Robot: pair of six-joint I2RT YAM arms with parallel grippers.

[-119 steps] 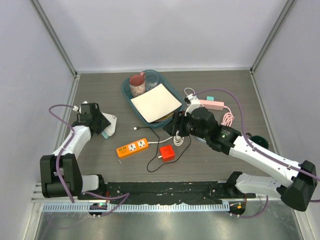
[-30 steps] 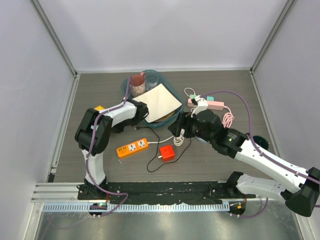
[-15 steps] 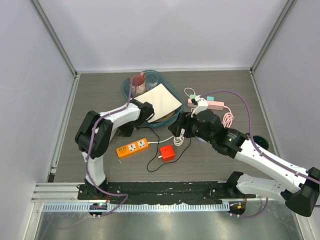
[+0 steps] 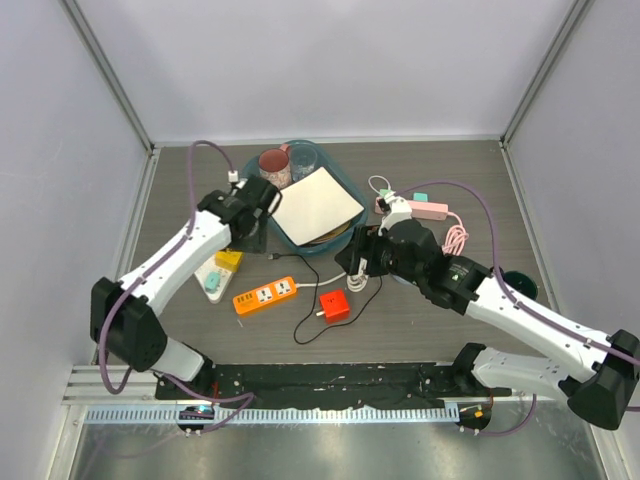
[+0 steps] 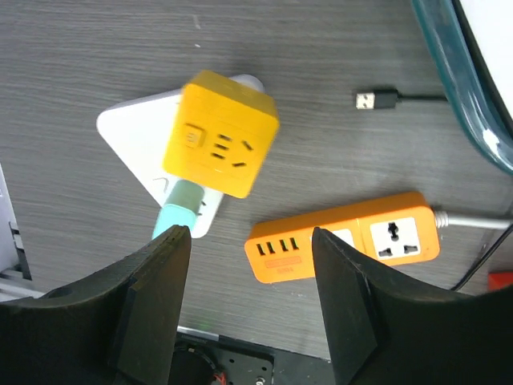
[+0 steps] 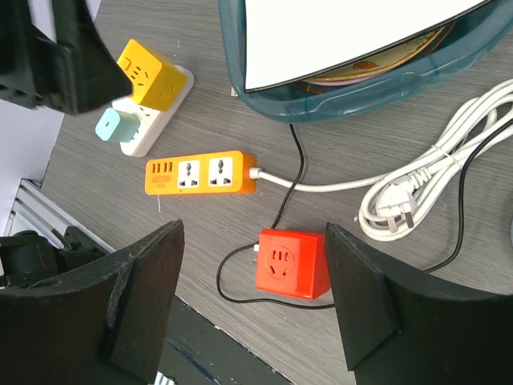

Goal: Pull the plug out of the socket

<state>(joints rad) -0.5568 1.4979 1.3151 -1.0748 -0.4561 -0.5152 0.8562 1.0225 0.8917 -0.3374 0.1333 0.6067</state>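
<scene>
Progress nil: yellow cube plug [image 5: 220,132] looks seated in white socket [image 5: 128,132], upper left of wrist frame; your left gripper [image 5: 248,237], right gripper [image 6: 252,233] both wide, empty; pull remains

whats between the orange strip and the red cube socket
A white cord from the orange strip and a thin black cable cross the table there, clearest in the right wrist view.

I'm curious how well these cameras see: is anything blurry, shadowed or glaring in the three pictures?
Left wrist view: the yellow cube looks slightly soft, and the fingers of the left gripper are dark, unfocused shapes. Right wrist view: the orange power strip is crisp. Top view: even light, faint shadows.
</scene>
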